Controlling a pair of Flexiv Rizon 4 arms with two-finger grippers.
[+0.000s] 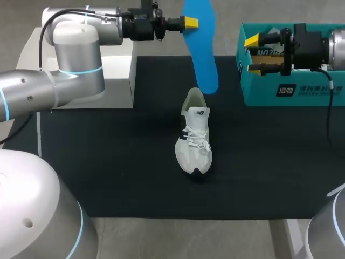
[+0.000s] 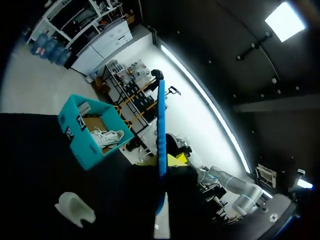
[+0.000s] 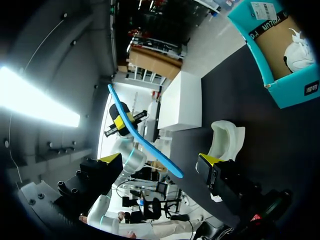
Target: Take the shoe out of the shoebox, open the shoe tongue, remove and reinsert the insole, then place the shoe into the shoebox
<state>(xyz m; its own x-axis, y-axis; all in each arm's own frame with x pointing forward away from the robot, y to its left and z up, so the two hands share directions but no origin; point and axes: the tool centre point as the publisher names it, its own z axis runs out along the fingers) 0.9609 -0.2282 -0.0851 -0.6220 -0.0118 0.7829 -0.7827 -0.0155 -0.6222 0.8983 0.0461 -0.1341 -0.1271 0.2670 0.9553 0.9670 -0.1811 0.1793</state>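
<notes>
While the insole (image 1: 202, 54) hangs clear of the table, the left gripper (image 1: 190, 23) pinches it near its upper end, yellow tips clamped on the blue foam from both sides. Insole's long axis is about halfway between upright and level, its lower end dropping toward the heel opening of the shoe (image 1: 195, 137). In the head view the lower tip sits just over the collar; contact cannot be told. In the left wrist view the insole shows edge-on, a thin blue line running out ahead of the fingers.

Shoe: white, upright on its sole on the black mat (image 1: 108, 162), outside the shoebox (image 1: 259, 93). Long axis runs away from the robot, heel far, toe near. Mouth looks open; tongue's exact set is hard to tell.

Right gripper (image 1: 255, 54): jaws spread wide, nothing between them, over the end of the shoebox nearest the shoe, well apart from the shoe itself. A second white shoe (image 3: 299, 50) lies inside the box.

Judgement: the left arm is nearer and carries the work. Reinsertion needs the insole tipped from this slant toward the shoe's axis, leading end sliding forward under the tongue. The right arm may have to steady the shoe.
</notes>
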